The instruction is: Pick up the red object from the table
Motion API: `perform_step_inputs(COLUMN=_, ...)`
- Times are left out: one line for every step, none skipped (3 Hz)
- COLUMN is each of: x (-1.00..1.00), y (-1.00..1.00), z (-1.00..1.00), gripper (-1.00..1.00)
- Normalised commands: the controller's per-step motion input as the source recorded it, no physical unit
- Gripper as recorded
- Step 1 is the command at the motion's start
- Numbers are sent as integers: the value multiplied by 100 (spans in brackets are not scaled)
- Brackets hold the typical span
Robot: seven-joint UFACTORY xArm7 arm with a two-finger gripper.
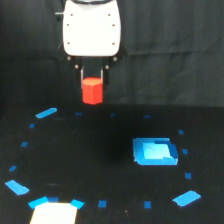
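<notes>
The red object (92,92), a small red-orange hexagonal block, hangs in the air above the far part of the black table (100,155). My gripper (92,80) is shut on its top, with thin fingers (82,77) flanking the block on both sides. The white arm head sits directly above it. The block is well clear of the table surface.
A blue square tray (155,151) lies on the table to the exterior view's right. Blue tape patches (46,113) and small blue marks ring the table. A white patch (54,212) shows at the bottom edge on the left.
</notes>
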Motion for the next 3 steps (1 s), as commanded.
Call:
perform_step_inputs(x=-52, y=-32, z=58, gripper=-100)
perform_step_inputs(x=-3, y=-12, z=26, gripper=-100)
perform_step_inputs(x=-1, y=-7, z=41, gripper=-100)
